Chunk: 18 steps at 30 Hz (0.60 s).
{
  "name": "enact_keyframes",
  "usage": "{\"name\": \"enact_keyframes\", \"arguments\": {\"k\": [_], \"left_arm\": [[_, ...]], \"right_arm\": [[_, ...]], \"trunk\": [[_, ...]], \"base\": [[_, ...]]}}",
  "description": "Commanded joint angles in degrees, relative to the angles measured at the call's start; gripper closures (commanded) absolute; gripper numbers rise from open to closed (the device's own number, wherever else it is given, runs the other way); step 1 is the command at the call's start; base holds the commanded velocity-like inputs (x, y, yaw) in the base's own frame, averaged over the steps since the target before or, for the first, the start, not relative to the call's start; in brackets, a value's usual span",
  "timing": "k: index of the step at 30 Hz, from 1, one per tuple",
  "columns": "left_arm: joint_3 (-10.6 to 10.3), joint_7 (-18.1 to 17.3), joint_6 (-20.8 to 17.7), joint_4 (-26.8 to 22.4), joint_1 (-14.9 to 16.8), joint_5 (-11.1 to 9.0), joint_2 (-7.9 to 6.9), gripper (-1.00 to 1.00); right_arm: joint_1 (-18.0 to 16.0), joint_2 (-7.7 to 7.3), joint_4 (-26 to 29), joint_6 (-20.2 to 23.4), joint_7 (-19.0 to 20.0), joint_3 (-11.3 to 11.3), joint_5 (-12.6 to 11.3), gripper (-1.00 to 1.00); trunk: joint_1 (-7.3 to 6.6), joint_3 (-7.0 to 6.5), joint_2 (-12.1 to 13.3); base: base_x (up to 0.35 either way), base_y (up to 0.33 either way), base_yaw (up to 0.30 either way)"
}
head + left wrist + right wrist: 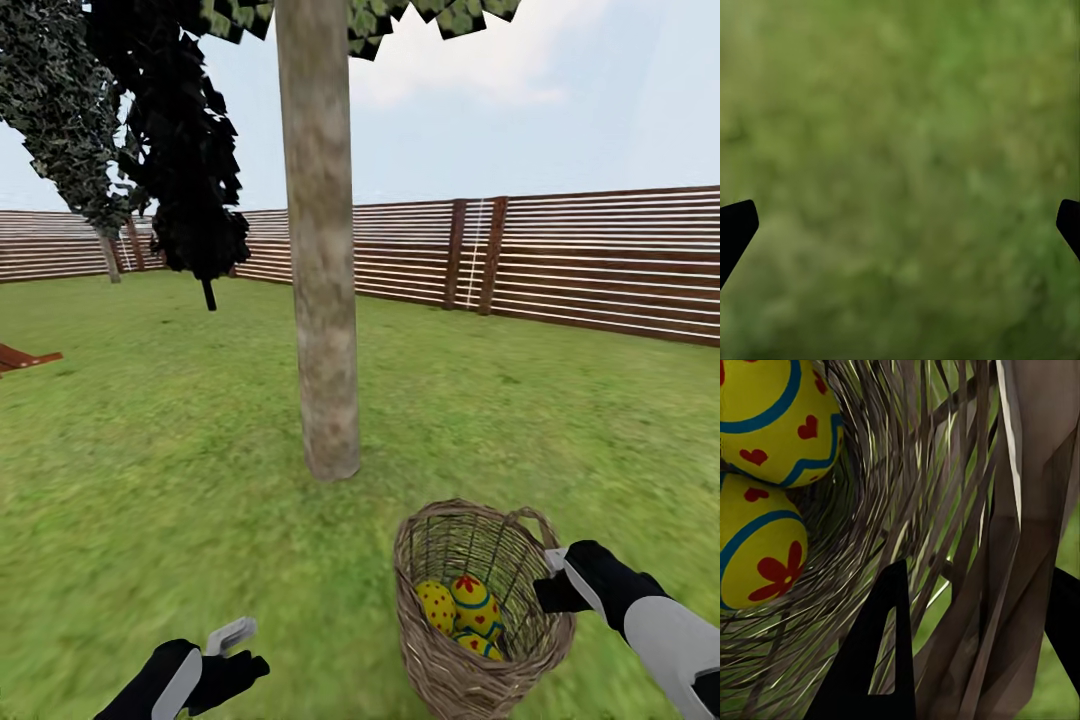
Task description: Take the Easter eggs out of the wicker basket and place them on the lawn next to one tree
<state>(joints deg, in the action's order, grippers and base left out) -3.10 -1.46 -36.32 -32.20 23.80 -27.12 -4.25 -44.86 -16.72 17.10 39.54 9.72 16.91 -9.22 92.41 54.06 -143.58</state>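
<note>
Head view looks across the lawn [150,480], a flat spread of mottled green grass, to a straight grey-brown tree [322,250] trunk with rough bark, its leafy canopy cut off at the top edge. Just in front of the trunk and a little to its right, the wicker basket [455,640] is tilted with its mouth toward the camera. It is round, tapering and woven of brown strands, with an arched handle at the far rim. Inside lie the three Easter eggs [462,607], smooth and yellow with red marks and blue-teal bands, bunched together against the lower wall; in the right wrist view two of them press against the weave, one on the other.

The right gripper [556,573] is at the basket's right rim. In the right wrist view one dark finger lies inside the wall and the other outside it, so the gripper is clamped on the basket's rim.

The left gripper [230,650] hangs low over bare grass, well to the left of the basket, holding nothing. Its fingers [735,229] sit at opposite edges of the left wrist view, spread wide.

A brown slatted wooden fence [600,260] closes the garden behind, beside a dark, near-black tree [190,170].
</note>
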Motion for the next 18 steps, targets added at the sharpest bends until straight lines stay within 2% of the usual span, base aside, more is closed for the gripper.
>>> {"name": "enact_keyframes", "arguments": {"k": [1,15,18], "left_arm": [[-0.2,-0.1,-0.2,-0.1,0.0,0.0,-0.06,-1.00],[-0.2,-0.1,-0.2,-0.1,0.0,0.1,-0.06,-1.00],[-0.2,-0.1,-0.1,-0.1,0.0,0.0,-0.06,-1.00]], "right_arm": [[-0.1,-0.06,0.1,0.3,0.0,0.3,-0.9,1.00],[-0.1,-0.08,0.0,0.6,-0.5,0.2,-0.9,1.00],[-0.1,-0.06,0.0,0.5,-0.5,0.3,-0.9,1.00]], "trunk": [[-0.02,0.06,0.0],[0.34,3.16,-0.2],[0.34,3.16,-0.2]], "base": [[0.000,0.000,0.000],[0.000,0.000,0.000],[0.000,0.000,0.000]]}}
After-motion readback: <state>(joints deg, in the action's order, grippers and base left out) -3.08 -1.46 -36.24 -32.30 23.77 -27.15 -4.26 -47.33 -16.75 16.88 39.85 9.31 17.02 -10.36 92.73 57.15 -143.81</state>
